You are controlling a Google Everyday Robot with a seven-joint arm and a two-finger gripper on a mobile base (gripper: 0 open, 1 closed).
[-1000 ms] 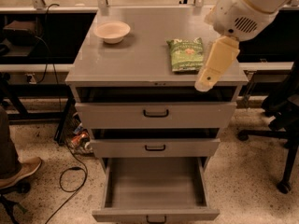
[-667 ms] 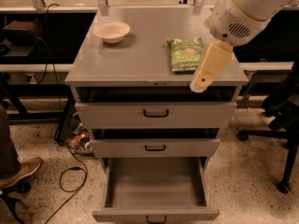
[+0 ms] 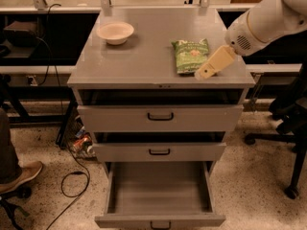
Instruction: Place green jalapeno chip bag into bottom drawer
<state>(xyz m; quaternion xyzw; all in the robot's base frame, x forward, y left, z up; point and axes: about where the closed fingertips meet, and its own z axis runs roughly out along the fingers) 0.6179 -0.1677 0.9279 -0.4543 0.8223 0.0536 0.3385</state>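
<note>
The green jalapeno chip bag (image 3: 190,55) lies flat on the right side of the grey cabinet top (image 3: 144,61). The gripper (image 3: 203,73) hangs from the white arm at the right, its beige fingers just over the bag's near right corner. The bottom drawer (image 3: 159,193) is pulled out wide open, its grey floor bare, a dark handle at its front edge.
A beige bowl (image 3: 115,32) sits at the back left of the top. Two upper drawers (image 3: 159,117) stand slightly ajar. Cables and small clutter lie on the floor at the left. A chair base (image 3: 283,176) stands at the right. A shoe (image 3: 19,176) shows at the far left.
The gripper has moved left and down toward the chip bag's near right corner. The bag, bowl and drawers have not moved.
</note>
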